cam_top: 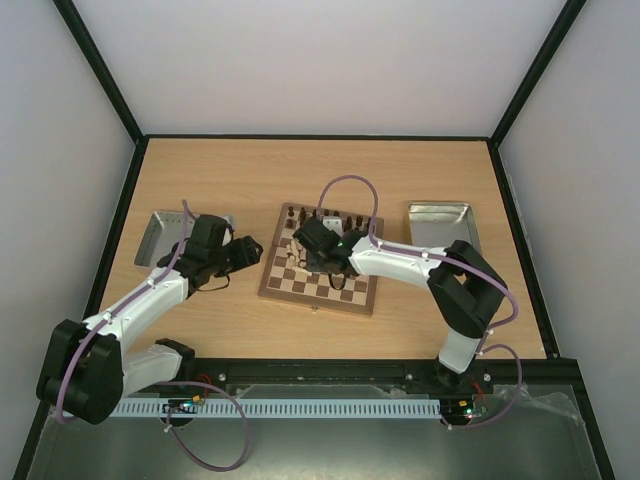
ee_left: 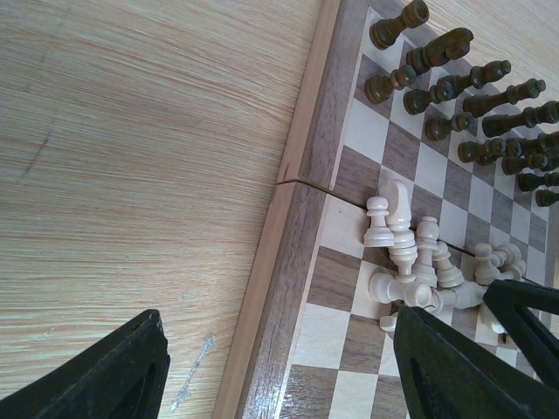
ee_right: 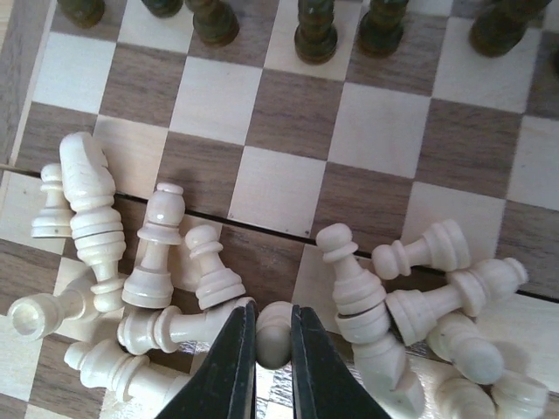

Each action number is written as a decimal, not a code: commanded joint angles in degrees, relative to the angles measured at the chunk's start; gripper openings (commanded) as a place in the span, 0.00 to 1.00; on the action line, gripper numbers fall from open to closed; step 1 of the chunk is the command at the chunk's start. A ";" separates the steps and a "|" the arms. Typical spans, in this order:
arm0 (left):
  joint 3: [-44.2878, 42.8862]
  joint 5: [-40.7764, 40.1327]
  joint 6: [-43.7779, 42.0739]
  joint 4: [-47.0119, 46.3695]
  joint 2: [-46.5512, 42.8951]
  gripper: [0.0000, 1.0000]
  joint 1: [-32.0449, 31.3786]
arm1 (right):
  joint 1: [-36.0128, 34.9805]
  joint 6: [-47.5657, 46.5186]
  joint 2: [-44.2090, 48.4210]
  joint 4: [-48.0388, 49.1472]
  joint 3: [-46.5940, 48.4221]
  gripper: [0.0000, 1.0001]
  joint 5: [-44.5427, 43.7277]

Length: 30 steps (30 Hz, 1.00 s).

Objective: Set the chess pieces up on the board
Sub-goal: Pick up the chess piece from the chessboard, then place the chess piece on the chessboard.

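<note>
The board (cam_top: pixel 316 302) lies mid-table. Dark pieces (cam_top: pixel 325 213) stand in rows along its far side; they also show in the left wrist view (ee_left: pixel 454 83) and the right wrist view (ee_right: pixel 314 35). Several cream pieces (ee_right: pixel 96 209) lie toppled in a heap on the middle squares. My right gripper (ee_right: pixel 273 349) is over the heap (cam_top: pixel 318 245), shut on the rounded head of a cream piece (ee_right: pixel 273 336). My left gripper (ee_left: pixel 279 375) is open and empty, low over the board's left border (ee_left: pixel 279 288), at the board's left edge (cam_top: pixel 245 250).
A grey metal tray (cam_top: pixel 440 225) sits right of the board. Another grey tray (cam_top: pixel 160 235) sits at the left, partly under the left arm. White walls with black frame posts enclose the wooden table (cam_top: pixel 200 170).
</note>
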<state>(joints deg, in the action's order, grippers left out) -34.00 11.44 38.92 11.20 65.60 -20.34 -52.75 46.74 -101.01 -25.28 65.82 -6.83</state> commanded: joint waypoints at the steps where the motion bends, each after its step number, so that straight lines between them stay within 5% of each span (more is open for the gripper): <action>1: 0.38 -0.61 -0.67 0.62 -0.85 0.72 -0.30 | -0.16 1.06 4.67 -2.20 0.89 0.06 -5.42; 16: 0.47 1.69 -0.15 -0.47 -0.14 0.72 -0.27 | -0.21 1.24 12.03 3.48 -6.15 0.06 -0.51; 30: -0.02 3.16 0.00 -2.37 1.44 0.72 -0.32 | -0.20 11.41 29.71 -7.06 -20.06 0.06 -12.02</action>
<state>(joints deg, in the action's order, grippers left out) -34.00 13.52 38.96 10.13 66.22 -20.36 -52.75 53.69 -75.09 -27.29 49.80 -13.54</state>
